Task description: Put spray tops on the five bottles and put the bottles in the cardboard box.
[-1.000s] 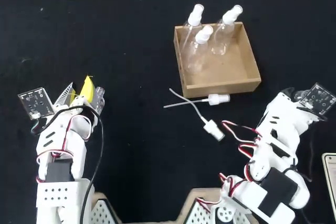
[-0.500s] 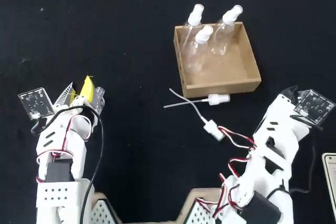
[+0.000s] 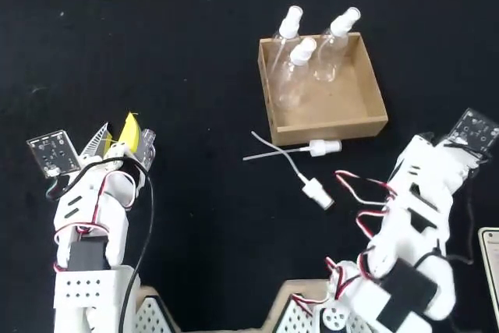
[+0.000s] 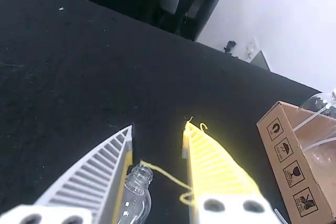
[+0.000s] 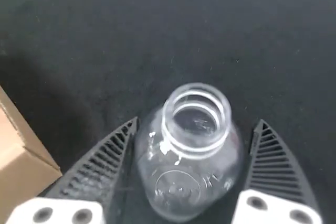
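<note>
On the black surface (image 3: pixel 156 52), an open brown cardboard box (image 3: pixel 327 126) holds three clear plastic bottles (image 3: pixel 292 76) with white tops; two loose white spray tops (image 3: pixel 318 193) lie just beside it. The right end effector (image 5: pixel 197 124) has its black jaws spread, straddling an uncapped clear bottle (image 5: pixel 189 182). The left end effector (image 4: pixel 157 127) has its white and yellow jaws apart, with a second uncapped bottle (image 4: pixel 137 182) below them.

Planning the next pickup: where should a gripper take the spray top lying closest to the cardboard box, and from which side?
Probably the white head of the spray top, not its thin tube. It lies flat on the table along the front wall of the cardboard box, so come straight down, closing across the head's width.
</note>
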`<state>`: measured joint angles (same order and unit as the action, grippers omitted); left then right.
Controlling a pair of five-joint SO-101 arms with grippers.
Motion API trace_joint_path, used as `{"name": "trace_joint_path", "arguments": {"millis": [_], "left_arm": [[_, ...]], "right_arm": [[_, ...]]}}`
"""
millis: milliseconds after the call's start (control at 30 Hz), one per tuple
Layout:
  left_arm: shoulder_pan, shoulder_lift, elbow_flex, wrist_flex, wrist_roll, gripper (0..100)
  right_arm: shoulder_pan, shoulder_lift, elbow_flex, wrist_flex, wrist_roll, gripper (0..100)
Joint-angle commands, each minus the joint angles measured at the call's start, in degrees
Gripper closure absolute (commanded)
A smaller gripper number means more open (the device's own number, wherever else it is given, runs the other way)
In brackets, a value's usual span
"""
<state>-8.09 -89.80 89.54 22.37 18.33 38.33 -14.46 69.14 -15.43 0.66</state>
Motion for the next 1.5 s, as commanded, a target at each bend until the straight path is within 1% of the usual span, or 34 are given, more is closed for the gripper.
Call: {"name": "trace_joint_path", "arguments": {"millis": [0, 467, 733, 833, 933, 1000, 1467], "left_arm": [[0.92, -0.88, -0.66, -1.49, -0.53, 84], [0.92, -0.88, -0.66, -1.49, -0.53, 84], [0.92, -0.88, -0.66, -1.49, -0.53, 84], [0.92, -0.88, -0.75, -1.49, -0.53, 84], [0.92, -0.88, -0.75, -1.49, -0.53, 84], [0.92, -0.88, -0.75, -1.49, -0.53, 84], [0.92, -0.88, -0.75, -1.49, -0.53, 84]], "right_arm": [[1.05, -0.22, -2.86, -0.62, 0.44, 69.1], [0.79, -13.41, 4.44, -0.26, 0.44, 69.1], [0.79, -13.49, 5.05, -0.18, 0.44, 69.1], [-0.62, -13.41, 5.41, 0.18, 0.53, 69.1], [-2.73, -13.49, 5.67, 1.93, 3.16, 69.1], [-3.34, -13.49, 5.93, 2.02, 3.43, 69.1], [-3.08, -13.49, 3.65, 1.85, 3.69, 69.1]]}}
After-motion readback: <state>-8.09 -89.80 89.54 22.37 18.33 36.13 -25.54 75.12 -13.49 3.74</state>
